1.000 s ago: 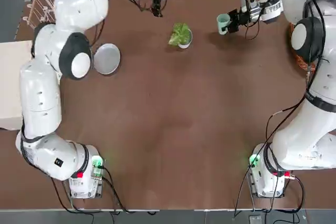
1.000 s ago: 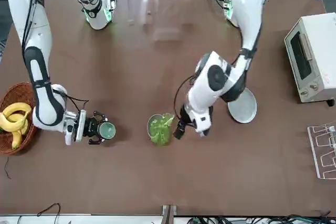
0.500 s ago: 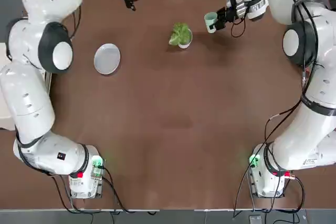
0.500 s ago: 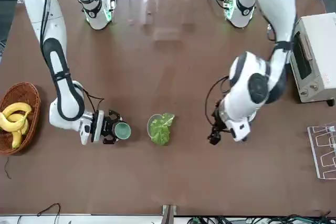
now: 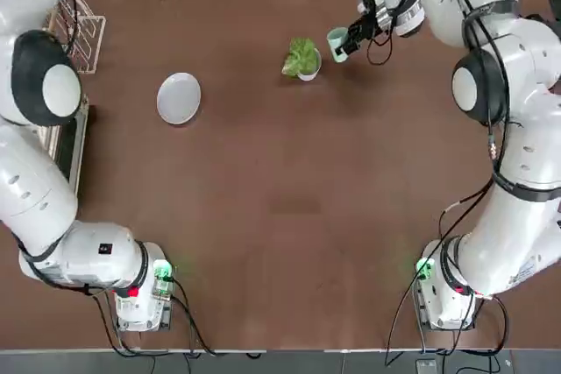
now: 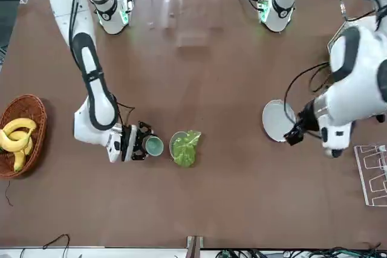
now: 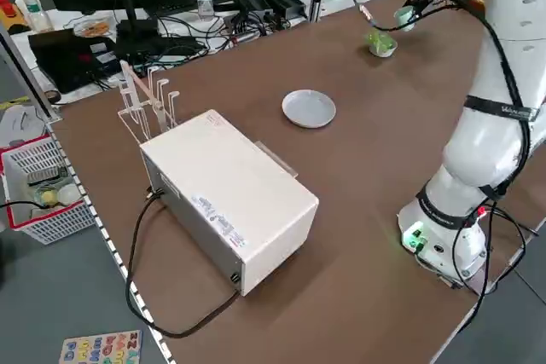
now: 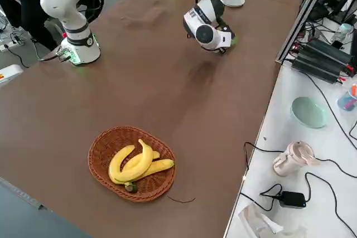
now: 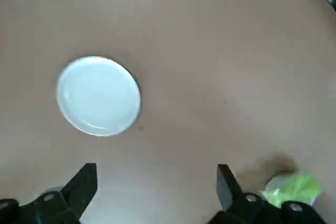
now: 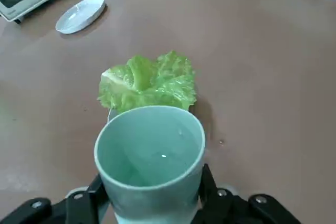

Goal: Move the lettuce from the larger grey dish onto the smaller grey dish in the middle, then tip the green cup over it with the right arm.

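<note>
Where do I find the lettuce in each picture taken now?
Top: upper middle, on the small bowl.
Front: just below centre.
Left side: upper right.
Right side: upper right, just past the gripper.
Left wrist: lower right.
Right wrist: upper middle, behind the green cup.
Landmark: flat plate, in all six.

The table is big, brown and flat. A round, light plate sits on it. A little bowl sits well apart from the plate. A round brown basket sits on the table too. A big white toaster oven stands on it, and a white wire rack is near the oven. The bottoms of both robot arms, the left base and the right base, stand on the table by one long edge.
</note>
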Controlling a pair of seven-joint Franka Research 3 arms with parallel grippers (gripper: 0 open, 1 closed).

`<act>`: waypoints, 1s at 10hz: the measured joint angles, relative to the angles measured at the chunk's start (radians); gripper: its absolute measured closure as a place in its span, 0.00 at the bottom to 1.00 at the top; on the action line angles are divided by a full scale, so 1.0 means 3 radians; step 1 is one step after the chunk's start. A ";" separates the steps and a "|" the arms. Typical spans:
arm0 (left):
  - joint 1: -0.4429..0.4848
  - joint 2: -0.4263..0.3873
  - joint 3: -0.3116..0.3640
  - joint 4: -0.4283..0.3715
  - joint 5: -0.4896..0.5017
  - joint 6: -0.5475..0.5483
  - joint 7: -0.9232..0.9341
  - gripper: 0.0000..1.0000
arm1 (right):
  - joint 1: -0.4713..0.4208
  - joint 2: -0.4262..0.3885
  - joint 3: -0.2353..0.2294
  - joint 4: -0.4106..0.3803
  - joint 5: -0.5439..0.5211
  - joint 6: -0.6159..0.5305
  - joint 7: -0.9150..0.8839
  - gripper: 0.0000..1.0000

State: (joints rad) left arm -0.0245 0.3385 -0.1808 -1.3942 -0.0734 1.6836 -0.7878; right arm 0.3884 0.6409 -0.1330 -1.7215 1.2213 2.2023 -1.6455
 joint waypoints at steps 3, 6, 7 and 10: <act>0.0052 -0.0220 -0.0003 -0.0022 0.0114 -0.0045 0.0813 0.00 | 0.0266 -0.0005 -0.0187 -0.0004 0.0001 0.0024 0.0301 0.31; 0.0227 -0.0530 -0.0008 -0.0120 0.0063 -0.0197 0.1469 0.00 | 0.0604 -0.0010 -0.0476 -0.0007 0.0001 0.0024 0.0650 0.31; 0.0260 -0.0635 -0.0003 -0.0171 0.0055 -0.0209 0.1627 0.00 | 0.0753 -0.0014 -0.0616 -0.0007 0.0001 0.0024 0.0802 0.31; 0.0270 -0.0875 0.0077 -0.0278 0.0082 -0.0226 0.1943 0.00 | 0.1044 -0.0019 -0.0862 -0.0007 0.0001 0.0024 0.1239 0.31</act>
State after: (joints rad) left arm 0.0564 0.0761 -0.1576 -1.4777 -0.0489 1.6157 -0.2050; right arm 0.7018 0.6352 -0.3917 -1.7237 1.2217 2.2095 -1.2738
